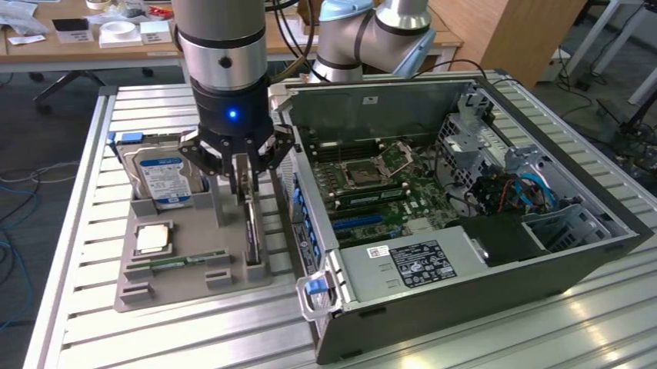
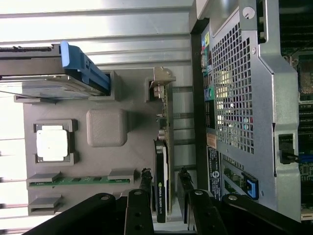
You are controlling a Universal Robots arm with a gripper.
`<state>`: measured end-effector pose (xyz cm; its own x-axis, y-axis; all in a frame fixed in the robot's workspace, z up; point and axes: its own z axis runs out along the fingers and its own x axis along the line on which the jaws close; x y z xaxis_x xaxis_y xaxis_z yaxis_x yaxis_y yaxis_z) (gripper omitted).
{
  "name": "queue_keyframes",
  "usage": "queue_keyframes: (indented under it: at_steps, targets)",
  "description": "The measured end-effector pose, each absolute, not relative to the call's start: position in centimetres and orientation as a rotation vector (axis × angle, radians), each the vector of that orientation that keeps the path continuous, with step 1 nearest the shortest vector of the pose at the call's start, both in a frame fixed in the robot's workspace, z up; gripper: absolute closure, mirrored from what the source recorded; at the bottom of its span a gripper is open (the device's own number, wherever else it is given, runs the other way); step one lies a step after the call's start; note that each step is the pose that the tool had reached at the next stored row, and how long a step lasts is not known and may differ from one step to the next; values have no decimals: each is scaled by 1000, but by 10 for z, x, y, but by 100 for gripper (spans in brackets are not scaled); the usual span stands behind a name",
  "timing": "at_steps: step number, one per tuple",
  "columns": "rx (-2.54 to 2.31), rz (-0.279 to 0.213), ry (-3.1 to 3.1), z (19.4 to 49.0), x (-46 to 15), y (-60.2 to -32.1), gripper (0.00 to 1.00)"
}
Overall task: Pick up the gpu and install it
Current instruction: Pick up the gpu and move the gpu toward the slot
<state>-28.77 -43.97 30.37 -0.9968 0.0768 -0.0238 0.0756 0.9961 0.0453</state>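
Exterior view: the gripper (image 1: 245, 181) hangs right over the gpu (image 1: 251, 231), low by its top edge.
Gpu spot: it stands on its thin edge in 1 slot of the gray holder tray (image 1: 195, 288), just beside the open computer case (image 1: 493, 284).
Wrist view: the 2 fingers (image 2: 145, 182) stand apart, 1 on each side of the gpu, with a small gap showing.

Gpu (image 2: 162, 196): black, green board edge, silvery bracket.
Gripper (image 2: 164, 172): black.
Arm (image 1: 221, 69): silver and black bands, blue light.
Drive (image 1: 165, 183): silver, blue-and-white label, blue tab.
Tray (image 1: 185, 288): plain grey.
Chip (image 1: 152, 238): silvery.
Memory stick (image 1: 185, 261): green.
Case (image 1: 462, 307): dark grey, perforated silvery panel.
Motherboard (image 1: 405, 192): green, blue slots.
Label (image 1: 419, 263): black, white print.
Cables (image 1: 539, 188), exterior view's right: blue.
Table (image 1: 154, 338): ribbed bare aluminium.
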Motion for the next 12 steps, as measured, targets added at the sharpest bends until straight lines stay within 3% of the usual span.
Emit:
queue_keyframes:
  at_steps: [12]
  targets:
    - [119,69,3113,295,-288,-440,64]
